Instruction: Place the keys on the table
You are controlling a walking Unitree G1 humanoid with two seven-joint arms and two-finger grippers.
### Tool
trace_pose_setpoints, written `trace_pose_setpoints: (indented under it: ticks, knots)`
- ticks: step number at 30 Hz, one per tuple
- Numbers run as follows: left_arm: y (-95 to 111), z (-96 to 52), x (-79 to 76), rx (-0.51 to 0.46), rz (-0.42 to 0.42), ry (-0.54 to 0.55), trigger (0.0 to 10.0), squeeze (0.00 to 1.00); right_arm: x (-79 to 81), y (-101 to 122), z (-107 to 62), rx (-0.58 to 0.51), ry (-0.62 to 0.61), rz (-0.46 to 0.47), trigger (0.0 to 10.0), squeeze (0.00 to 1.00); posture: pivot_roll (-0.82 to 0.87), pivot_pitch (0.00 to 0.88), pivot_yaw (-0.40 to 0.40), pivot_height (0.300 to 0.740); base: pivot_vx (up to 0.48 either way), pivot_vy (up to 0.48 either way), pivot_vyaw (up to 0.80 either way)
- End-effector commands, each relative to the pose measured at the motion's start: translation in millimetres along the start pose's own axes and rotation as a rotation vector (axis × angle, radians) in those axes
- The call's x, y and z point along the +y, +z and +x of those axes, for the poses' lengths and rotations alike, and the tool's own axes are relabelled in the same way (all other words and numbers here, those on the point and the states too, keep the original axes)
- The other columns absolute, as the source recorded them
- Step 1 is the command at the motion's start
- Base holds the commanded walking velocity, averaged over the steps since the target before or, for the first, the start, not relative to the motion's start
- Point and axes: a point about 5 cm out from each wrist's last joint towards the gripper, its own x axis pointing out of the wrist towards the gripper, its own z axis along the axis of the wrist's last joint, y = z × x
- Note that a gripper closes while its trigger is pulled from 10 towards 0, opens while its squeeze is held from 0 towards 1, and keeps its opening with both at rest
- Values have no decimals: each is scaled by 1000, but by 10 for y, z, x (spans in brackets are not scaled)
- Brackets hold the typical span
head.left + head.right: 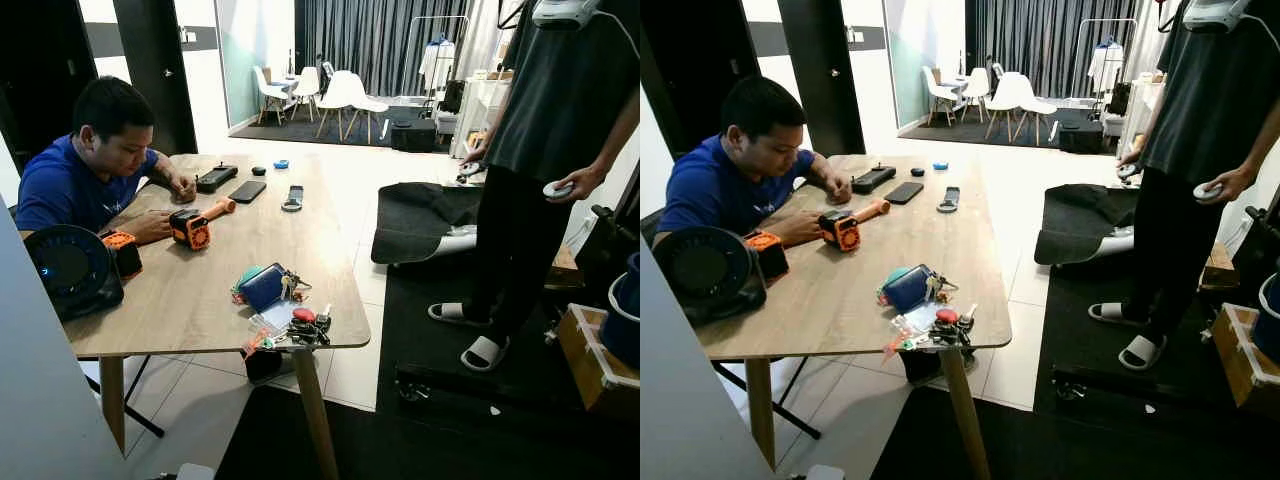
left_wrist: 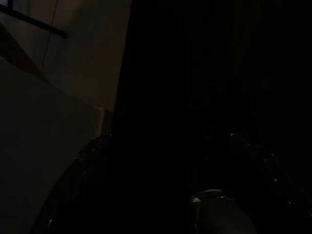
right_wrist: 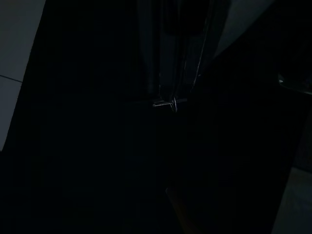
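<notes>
The keys (image 1: 308,331) lie in a clutter at the counter's (image 1: 200,290) near right corner, just beside a blue pouch (image 1: 263,286) and close to the edge. Both wrist views are too dark to tell whether either gripper is open or closed. Risk: a nudge there could sweep the keys onto the floor.

At upper right we see a standing person (image 1: 545,130) cut off at the shoulders by the frame's top. The cluttered pile (image 1: 290,325) at the table's near edge is too small to sort. Both wrist views are nearly black.
</notes>
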Motion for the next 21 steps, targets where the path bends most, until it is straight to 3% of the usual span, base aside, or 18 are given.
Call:
trace_pose_setpoints:
  ticks: [1,10,21]
  knots:
    - [-11,-4,-15,1,-20,4,10000,0,-20,21,-1,-16,-14,9,10000,0,48,22,9,740,0,0,0]
    - [-15,2,-21,13,-33,2,10000,0,-16,15,-2,-16,-12,8,10000,0,47,23,9,740,0,0,0]
    - [-6,1,-33,4,-55,-17,10000,0,-10,0,-4,-6,-4,5,10000,0,52,22,5,740,298,0,0]
